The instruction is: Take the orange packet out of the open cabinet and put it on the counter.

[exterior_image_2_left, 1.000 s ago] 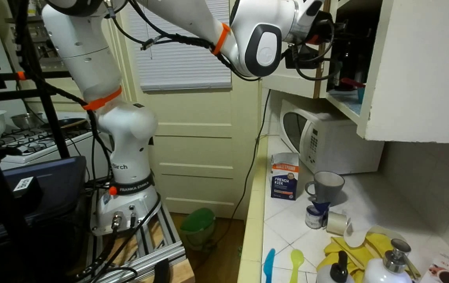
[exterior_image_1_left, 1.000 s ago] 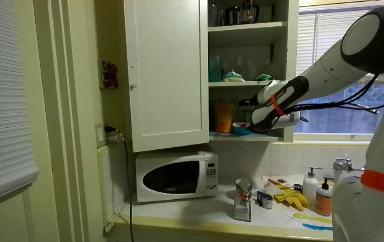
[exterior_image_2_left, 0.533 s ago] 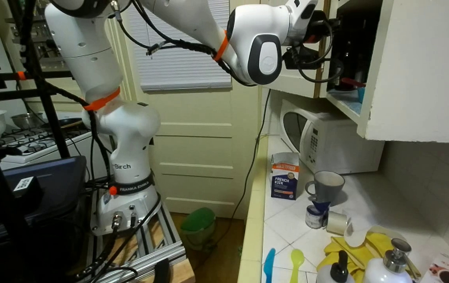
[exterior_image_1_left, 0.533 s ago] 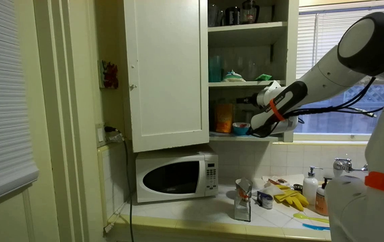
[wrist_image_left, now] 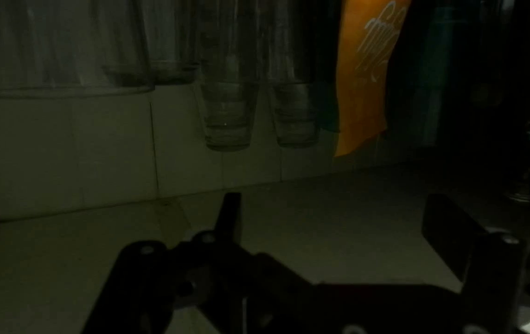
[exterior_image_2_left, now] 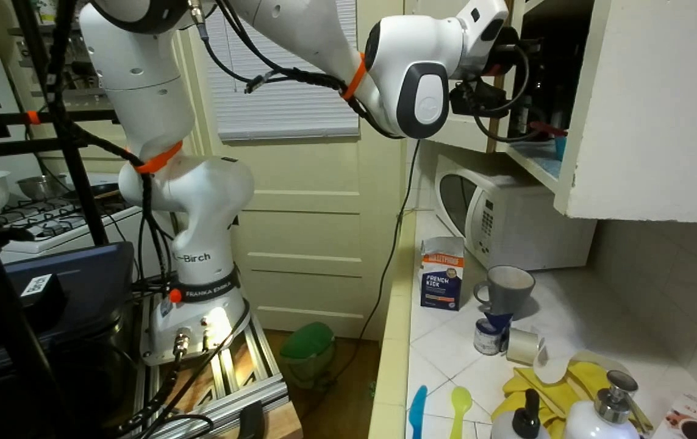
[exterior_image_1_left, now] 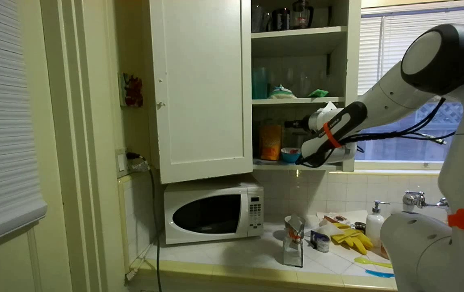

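Observation:
The orange packet (exterior_image_1_left: 270, 142) stands upright on the lowest visible shelf of the open cabinet (exterior_image_1_left: 203, 81). In the wrist view, which looks upside down and is very dark, the packet (wrist_image_left: 371, 69) shows beyond the fingertips. My gripper (exterior_image_1_left: 294, 124) is at the cabinet's opening, to the right of the packet's upper part and apart from it. Its fingers (wrist_image_left: 335, 197) are spread with nothing between them. In an exterior view the cabinet's side (exterior_image_2_left: 659, 110) hides the packet. The pale counter (exterior_image_1_left: 223, 255) lies below; it also shows in an exterior view (exterior_image_2_left: 439, 347).
A blue bowl (exterior_image_1_left: 291, 155) stands just right of the packet. Clear glasses (wrist_image_left: 227, 116) stand beside it in the wrist view. A shelf (exterior_image_1_left: 296, 100) runs above the gripper. On the counter are a microwave (exterior_image_1_left: 211, 215), a coffee bag (exterior_image_2_left: 443, 274), a mug (exterior_image_2_left: 510, 292) and yellow gloves (exterior_image_1_left: 351, 238).
My arm has come forward. The gripper has moved slightly farther into the cabinet, toward the packet. The packet and the bowl have not moved.

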Controlling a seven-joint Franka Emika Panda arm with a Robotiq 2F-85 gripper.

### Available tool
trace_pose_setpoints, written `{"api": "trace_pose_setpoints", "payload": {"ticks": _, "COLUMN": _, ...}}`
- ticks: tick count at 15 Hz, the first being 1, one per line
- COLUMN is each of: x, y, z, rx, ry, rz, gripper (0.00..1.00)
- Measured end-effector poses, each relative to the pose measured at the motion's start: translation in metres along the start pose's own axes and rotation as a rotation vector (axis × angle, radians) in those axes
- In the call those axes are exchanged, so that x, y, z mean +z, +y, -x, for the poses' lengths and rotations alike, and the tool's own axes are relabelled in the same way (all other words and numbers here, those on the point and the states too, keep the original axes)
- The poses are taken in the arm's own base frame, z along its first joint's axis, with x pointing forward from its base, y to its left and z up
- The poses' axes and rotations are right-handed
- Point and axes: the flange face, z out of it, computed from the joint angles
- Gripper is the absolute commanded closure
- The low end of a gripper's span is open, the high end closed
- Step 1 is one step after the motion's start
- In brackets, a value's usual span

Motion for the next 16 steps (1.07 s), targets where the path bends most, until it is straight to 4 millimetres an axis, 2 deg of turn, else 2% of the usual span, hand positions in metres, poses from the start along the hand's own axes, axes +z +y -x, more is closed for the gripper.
{"api": "trace_pose_setpoints", "payload": {"ticks": 7, "x": 0.026, "y": 0.003, "z": 0.005, "rx": 0.000, "ry": -0.054, "rz": 0.005, "gripper": 0.00}}
{"api": "trace_pose_setpoints", "payload": {"ticks": 12, "x": 0.017, "y": -0.010, "z": -0.007, "rx": -0.048, "ry": 0.034, "rz": -0.046, "gripper": 0.00}}
{"api": "trace_pose_setpoints", "payload": {"ticks": 16, "x": 0.016, "y": -0.010, "z": -0.008, "rx": -0.035, "ry": 0.066, "rz": -0.071, "gripper": 0.00}}
